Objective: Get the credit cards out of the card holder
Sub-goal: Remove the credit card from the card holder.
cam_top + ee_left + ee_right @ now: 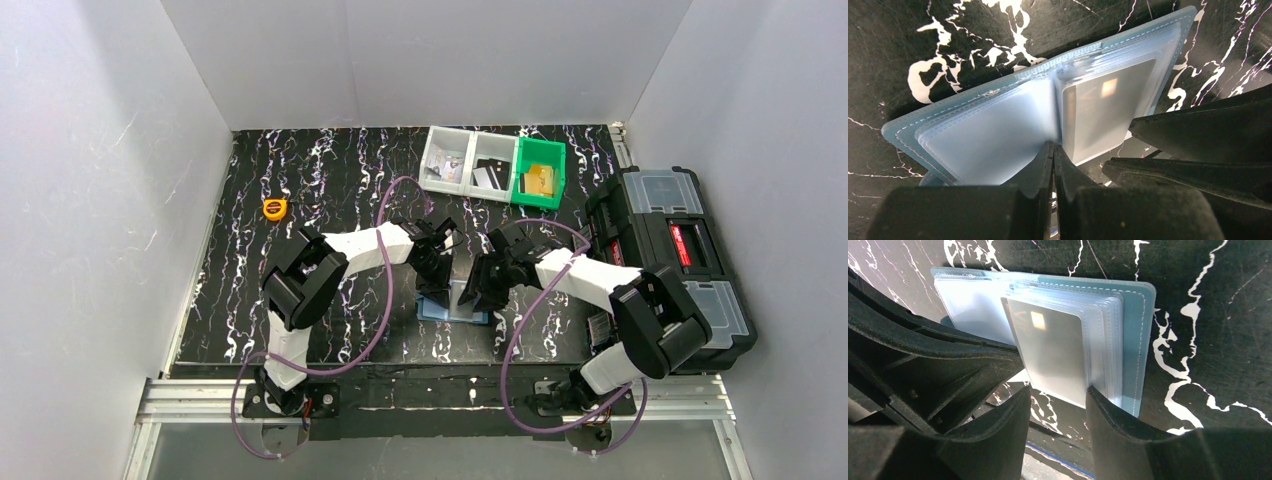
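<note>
The dusty-blue card holder (pixel 455 308) lies open on the black marbled table, its clear sleeves fanned; it also shows in the left wrist view (pixel 973 135) and the right wrist view (pixel 1135 330). A silver-grey card (pixel 1053 350) sits in the top right sleeve, its near edge sticking out; it also shows in the left wrist view (pixel 1108 110). My left gripper (pixel 1054 148) is shut, tips on the holder's fold at its near edge; I cannot tell if a sleeve is pinched. My right gripper (pixel 1058 390) is open, fingers either side of the card's near edge.
Two clear bins (pixel 468 160) and a green bin (pixel 538 172) with cards stand at the back. A black toolbox (pixel 668 250) sits on the right. A yellow tape measure (pixel 275 209) lies at the back left. The two grippers are close together over the holder.
</note>
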